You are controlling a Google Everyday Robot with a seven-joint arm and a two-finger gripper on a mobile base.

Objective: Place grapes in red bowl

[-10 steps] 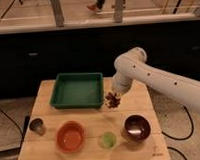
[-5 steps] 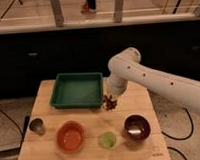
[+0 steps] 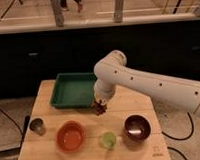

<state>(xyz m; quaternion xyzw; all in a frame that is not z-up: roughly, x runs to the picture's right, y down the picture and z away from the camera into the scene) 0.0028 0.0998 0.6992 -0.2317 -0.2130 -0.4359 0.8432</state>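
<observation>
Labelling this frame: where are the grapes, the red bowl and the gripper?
grapes (image 3: 100, 110): camera view, middle of the bunch.
red bowl (image 3: 71, 137): camera view, bare inner floor.
gripper (image 3: 99, 101): camera view, between fingertips, above the grapes.

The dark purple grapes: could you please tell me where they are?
The grapes hang mid-view from the shut tool, off the front-right corner of the green tray, above the wooden table, behind the round orange-red bowl.

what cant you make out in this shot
- Camera view: gripper, at the green tray's front right corner: jaws hidden behind the wrist and the grapes they hold.
- Camera view: arm past the elbow, cut off by the right edge.
- Camera view: metal cup's inside, hidden by its wall.
</observation>
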